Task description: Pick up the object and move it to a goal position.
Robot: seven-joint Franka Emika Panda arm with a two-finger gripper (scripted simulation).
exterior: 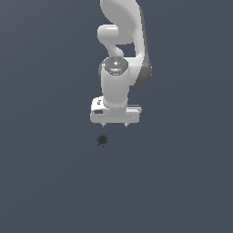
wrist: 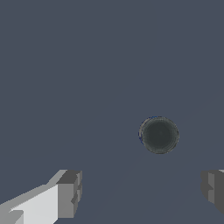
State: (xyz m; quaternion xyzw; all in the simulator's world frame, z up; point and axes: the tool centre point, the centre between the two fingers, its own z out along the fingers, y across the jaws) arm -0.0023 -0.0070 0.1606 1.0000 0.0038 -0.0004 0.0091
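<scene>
The object [exterior: 103, 140] is a small round black item lying on the flat grey floor, just below the arm's hand in the exterior view. In the wrist view the object [wrist: 159, 134] shows from above as a dark disc with a thin bluish rim. My gripper [exterior: 114, 124] hangs above it and slightly toward the exterior view's right, apart from it. In the wrist view my gripper [wrist: 142, 192] is open, with one fingertip [wrist: 70, 192] and the other [wrist: 213, 188] wide apart and nothing between them.
The white arm [exterior: 120, 54] rises behind the hand. A plain grey surface [exterior: 45, 182] spreads all around, with no other objects in view.
</scene>
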